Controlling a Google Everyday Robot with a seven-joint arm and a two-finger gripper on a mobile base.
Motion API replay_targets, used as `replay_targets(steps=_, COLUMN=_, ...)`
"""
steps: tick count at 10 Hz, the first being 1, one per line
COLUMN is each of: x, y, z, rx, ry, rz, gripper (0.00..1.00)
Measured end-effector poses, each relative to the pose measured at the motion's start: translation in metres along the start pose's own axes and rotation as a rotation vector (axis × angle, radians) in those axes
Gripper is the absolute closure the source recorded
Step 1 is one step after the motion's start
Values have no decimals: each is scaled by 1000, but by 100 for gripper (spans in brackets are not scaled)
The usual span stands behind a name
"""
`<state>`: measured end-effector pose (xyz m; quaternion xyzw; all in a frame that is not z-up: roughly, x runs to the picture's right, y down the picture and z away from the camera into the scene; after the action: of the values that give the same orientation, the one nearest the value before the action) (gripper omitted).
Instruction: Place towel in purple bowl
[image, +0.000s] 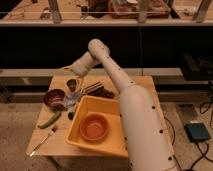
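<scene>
The purple bowl (53, 98) stands on the left part of the wooden table (107, 82). A pale greyish crumpled thing, probably the towel (68, 104), lies right at the bowl's right rim; whether it is partly inside the bowl I cannot tell. My gripper (73, 90) hangs from the arm just above and to the right of the bowl, over that pale thing. The arm reaches in from the lower right and hides part of the table's right side.
A yellow tray (75, 131) holding an orange bowl (94, 127) fills the table's front middle. A green long vegetable (49, 120) and a fork (42, 141) lie at the front left. A dark packet (100, 90) lies behind the tray. A low shelf runs behind the table.
</scene>
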<state>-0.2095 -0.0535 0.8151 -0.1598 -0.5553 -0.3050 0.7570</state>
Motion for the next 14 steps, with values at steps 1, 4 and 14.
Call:
replay_targets(steps=1, x=4, y=4, z=-1, rx=-28, ry=34, rz=4, gripper=20)
replay_targets(steps=4, x=16, y=13, z=4, rx=-248, ry=331, rz=-3, gripper=20)
replay_targets(steps=14, x=63, y=48, z=8, rx=-272, ry=510, rz=-104, gripper=20)
